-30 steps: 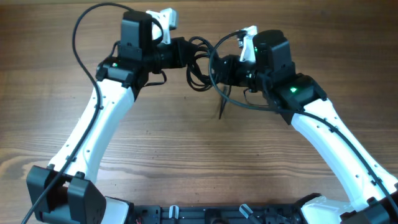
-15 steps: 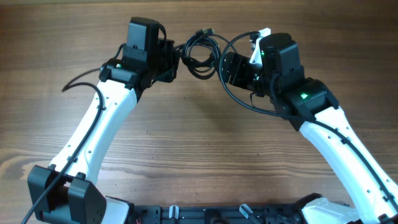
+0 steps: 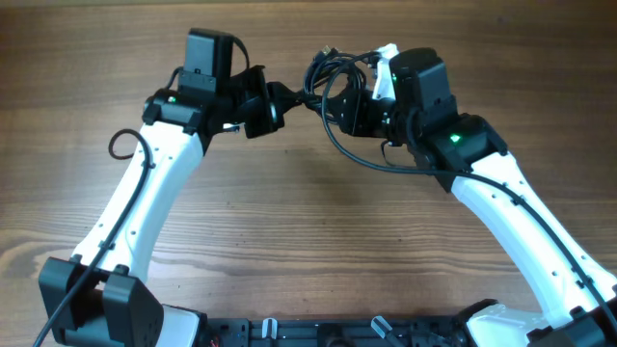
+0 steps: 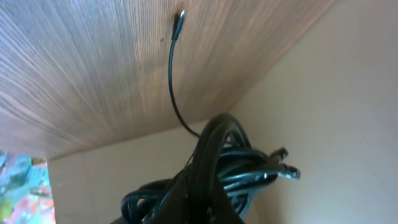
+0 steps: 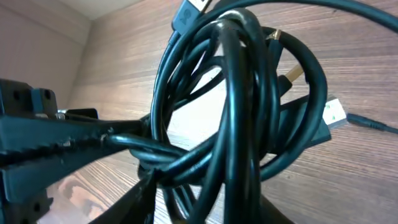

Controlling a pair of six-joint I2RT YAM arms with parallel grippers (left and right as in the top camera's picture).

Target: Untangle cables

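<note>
**Item:** cables, one knotted bundle of black cords, held above the surface at 12 o'clock in the overhead view.

**Holders:** left claw at the bundle's 9 o'clock, pressed onto a strand. Right claw at its 4 o'clock, closing on the coils.

**Loose cord**: trails down toward the surface (whether its plug touches is unclear).

**Progress, by judgement:** early. No cord is freed yet, and all the loops are interlocked.

**Containers:** none in view.
</note>
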